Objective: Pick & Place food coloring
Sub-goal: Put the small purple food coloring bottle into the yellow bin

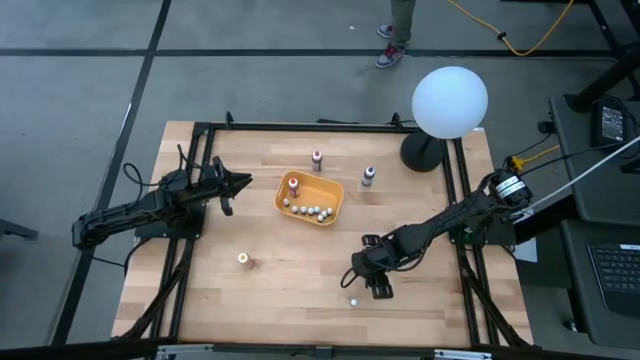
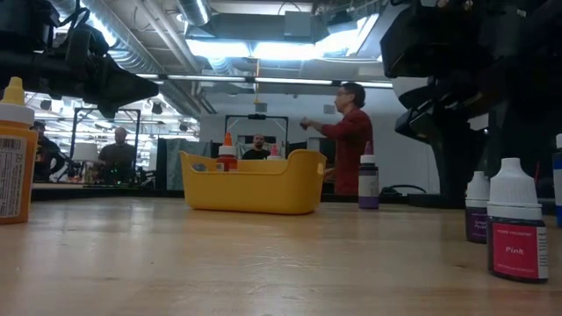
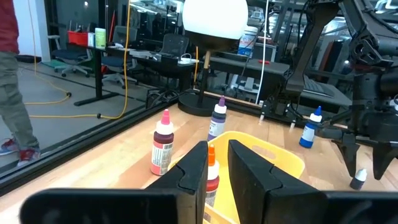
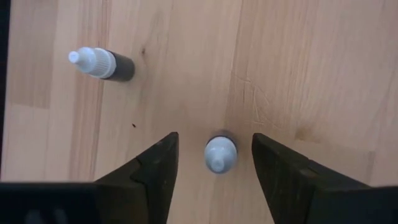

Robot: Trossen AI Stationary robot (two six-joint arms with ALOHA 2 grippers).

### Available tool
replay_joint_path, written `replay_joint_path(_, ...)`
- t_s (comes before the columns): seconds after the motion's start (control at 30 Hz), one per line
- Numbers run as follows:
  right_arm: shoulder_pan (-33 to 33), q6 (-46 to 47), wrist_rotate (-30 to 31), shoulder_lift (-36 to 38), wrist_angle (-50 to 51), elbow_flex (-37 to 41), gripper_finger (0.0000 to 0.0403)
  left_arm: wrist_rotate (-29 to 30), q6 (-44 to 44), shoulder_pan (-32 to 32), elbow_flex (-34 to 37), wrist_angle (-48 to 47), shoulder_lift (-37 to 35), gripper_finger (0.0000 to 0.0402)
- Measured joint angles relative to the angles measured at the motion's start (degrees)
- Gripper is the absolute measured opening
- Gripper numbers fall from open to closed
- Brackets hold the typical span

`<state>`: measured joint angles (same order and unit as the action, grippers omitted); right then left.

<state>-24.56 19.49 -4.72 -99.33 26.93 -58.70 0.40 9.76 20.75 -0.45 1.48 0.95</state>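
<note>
The right gripper (image 4: 214, 168) points down at the bench (image 1: 280, 290), well away from the orange tray (image 1: 327, 214), fingers apart either side of a white-capped dropper bottle (image 4: 219, 153), apparently not touching it. The left gripper (image 3: 217, 163), fingers slightly apart and empty, hovers beside the tray.

Both arms are dark, built of slim black links with bulkier joints, and thin black cables loop beside the left arm (image 1: 140, 212). The right arm (image 1: 440, 228) carries a silvery ring near its base. Each gripper ends in two flat, matte black, wedge-shaped fingers (image 4: 152, 171).
</note>
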Motion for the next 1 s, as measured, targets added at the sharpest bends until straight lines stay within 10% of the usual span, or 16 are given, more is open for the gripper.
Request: replay_joint_path(1.0, 0.02, 2.61, -0.36, -3.32, 0.05, -0.02, 0.0204, 0.0, 0.0, -0.02, 0.0, -0.01, 0.0, 0.006)
